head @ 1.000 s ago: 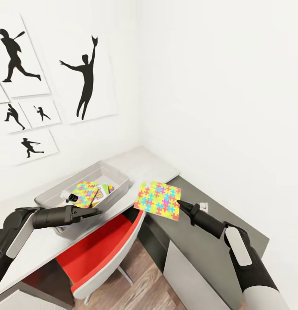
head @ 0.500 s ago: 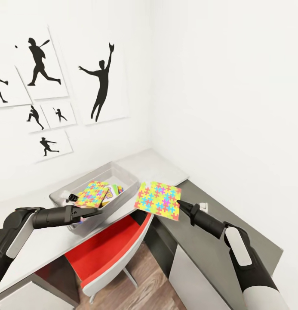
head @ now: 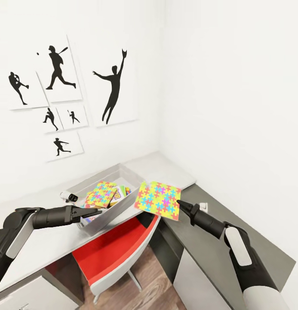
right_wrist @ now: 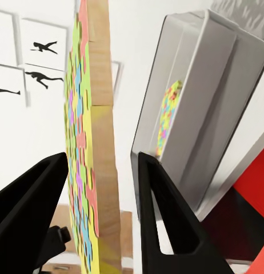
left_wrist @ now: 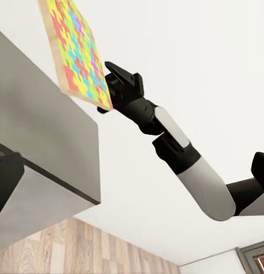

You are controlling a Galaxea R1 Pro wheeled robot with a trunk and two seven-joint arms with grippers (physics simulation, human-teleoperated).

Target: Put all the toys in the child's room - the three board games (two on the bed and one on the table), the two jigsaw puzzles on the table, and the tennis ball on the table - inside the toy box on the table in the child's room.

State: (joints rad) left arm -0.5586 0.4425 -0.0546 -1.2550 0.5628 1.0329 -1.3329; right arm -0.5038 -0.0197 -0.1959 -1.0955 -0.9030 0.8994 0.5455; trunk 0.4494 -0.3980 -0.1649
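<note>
A jigsaw puzzle (head: 158, 200) is held on edge between the fingers of the right gripper (head: 179, 202), pinched at its near side and carried in the air beside the toy box (head: 106, 214). It hangs over the gap above a red chair (head: 116, 249), just off the box's near corner and not yet over the opening.

The step in hand is judged to be the transfer of this puzzle into the box. A second puzzle (head: 100, 194) already lies inside, leaning on other coloured items.

The left gripper (head: 95, 212) is stretched toward the box's near wall, over the table (head: 54, 241); nothing is seen between its fingers, but whether they are spread or pressed together cannot be told.

The next move calls for the puzzle to be carried over the rim and lowered flat before release. Clearance is tight: the box's rim sits close by, and the lower dark counter (head: 235, 241) lies beneath the right arm. Free room remains above the box.
</note>
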